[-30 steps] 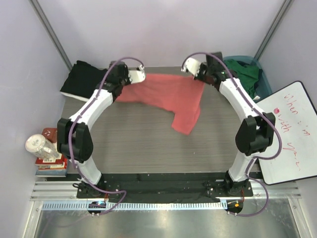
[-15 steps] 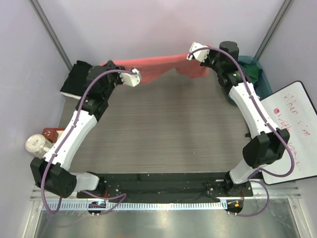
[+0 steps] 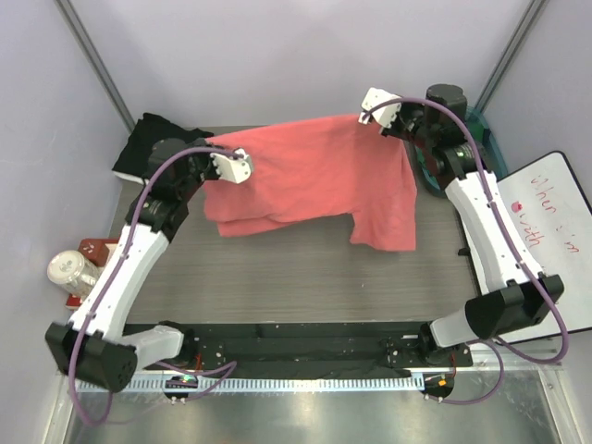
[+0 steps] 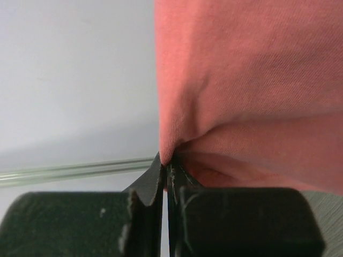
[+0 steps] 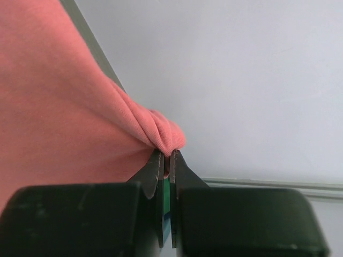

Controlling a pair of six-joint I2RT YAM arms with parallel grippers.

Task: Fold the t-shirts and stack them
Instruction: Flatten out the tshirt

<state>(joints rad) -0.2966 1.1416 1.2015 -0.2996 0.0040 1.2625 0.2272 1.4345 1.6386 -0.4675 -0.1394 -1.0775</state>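
Observation:
The coral-pink t-shirt (image 3: 314,176) is stretched between both grippers over the back half of the table, and its lower part drapes toward the wood. My left gripper (image 3: 220,157) is shut on the shirt's left edge, with fabric pinched at the fingertips (image 4: 167,160). My right gripper (image 3: 370,116) is shut on a bunched fold at the right edge (image 5: 167,155). The black t-shirt (image 3: 153,141) lies at the table's back left corner. In the top view the right arm hides the dark green t-shirt.
A teal basket (image 3: 487,139) stands at the back right, behind the right arm. A whiteboard (image 3: 546,250) leans off the table's right side. A jar (image 3: 76,271) and stacked books (image 3: 92,301) sit off the left edge.
Both arms lifted the pink shirt off the table toward the back wall, then swung it forward. It now hangs wider and flatter between the grippers.

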